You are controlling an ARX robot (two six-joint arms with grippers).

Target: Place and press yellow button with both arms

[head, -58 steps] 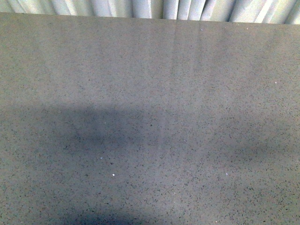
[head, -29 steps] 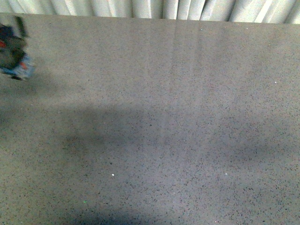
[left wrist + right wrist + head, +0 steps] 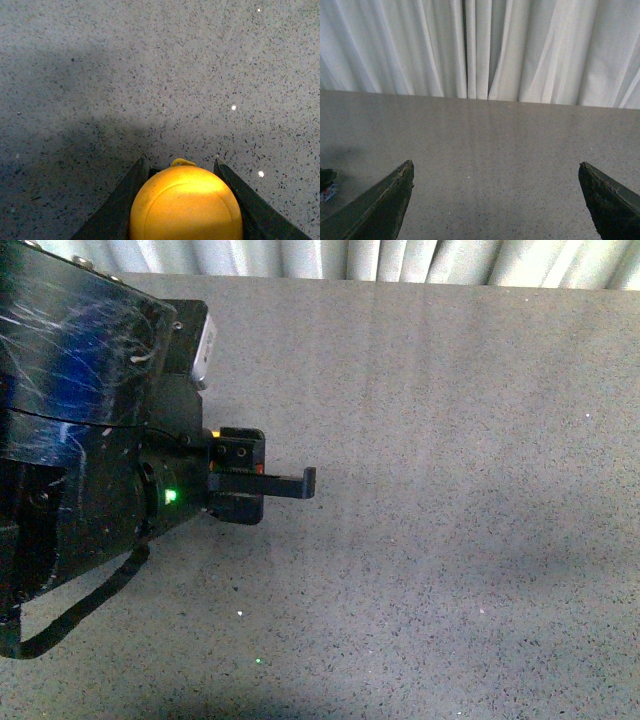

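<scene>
My left gripper is shut on the yellow button. The domed yellow-orange cap fills the gap between the two dark fingers, above the speckled table. The button's body is hidden. In the front view the bulky black left arm covers the left side. Its gripper points right over the table, and the button cannot be made out there. My right gripper is open and empty, its fingers wide apart above the table and facing the curtain. The right arm is out of the front view.
The grey speckled table spreads to the right of the left arm. A white curtain hangs behind the table's far edge. A small dark thing with a blue bit shows at the edge of the right wrist view.
The left arm has swung into the front view from the left edge. A second ago the table was bare but for a dark thing at its far left corner, and now the arm covers its left side.
</scene>
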